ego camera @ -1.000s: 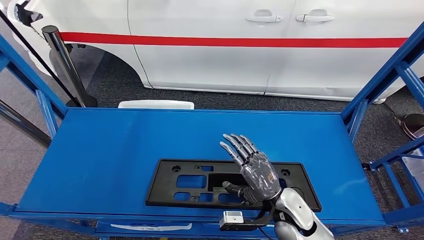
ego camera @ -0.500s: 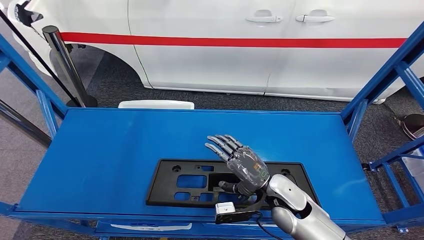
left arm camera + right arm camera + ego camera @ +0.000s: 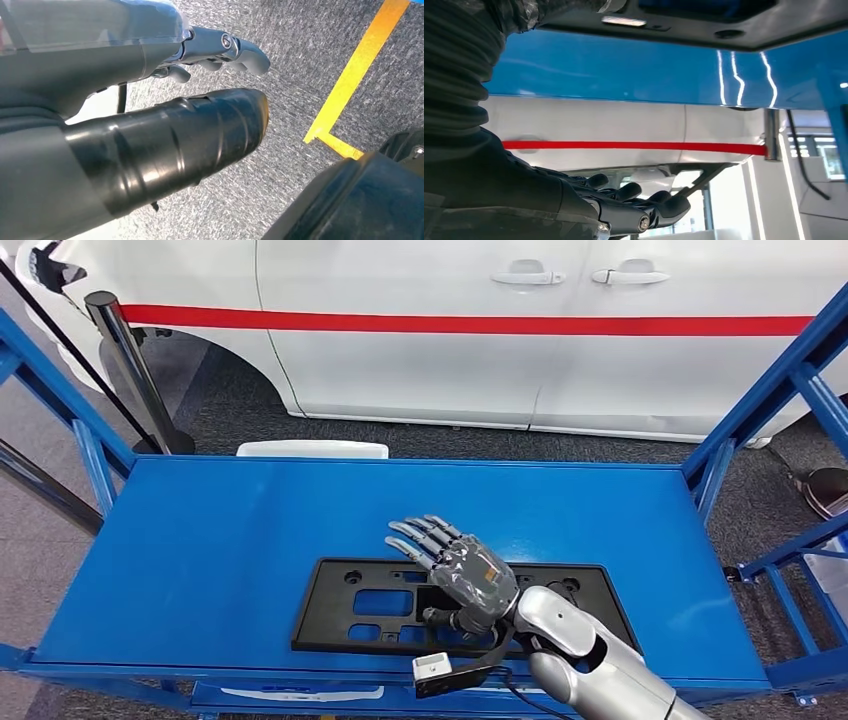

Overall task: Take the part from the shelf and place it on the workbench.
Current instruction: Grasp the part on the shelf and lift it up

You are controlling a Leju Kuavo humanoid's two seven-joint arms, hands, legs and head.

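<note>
The part [image 3: 335, 625] is a flat black rectangular plate with cut-outs, lying near the front edge of the blue shelf [image 3: 200, 540]. My right hand [image 3: 458, 578] hovers over the plate's middle with its fingers stretched out and spread, pointing to the far left. Its thumb reaches down at a cut-out, and I cannot tell whether it touches. The right wrist view shows the same fingers [image 3: 634, 207] with nothing in them and the plate's edge [image 3: 724, 27] against the blue surface. My left hand [image 3: 150, 100] hangs over grey carpet, holding nothing.
A white car [image 3: 500, 340] with a red stripe stands behind the shelf. Blue frame uprights rise at the left [image 3: 60, 400] and right [image 3: 770, 400]. A black post [image 3: 125, 360] stands at the back left. A yellow line [image 3: 355, 75] marks the carpet.
My right hand has moved left across the plate and tipped lower, its fingers now pointing more to the left. The plate has not moved.
</note>
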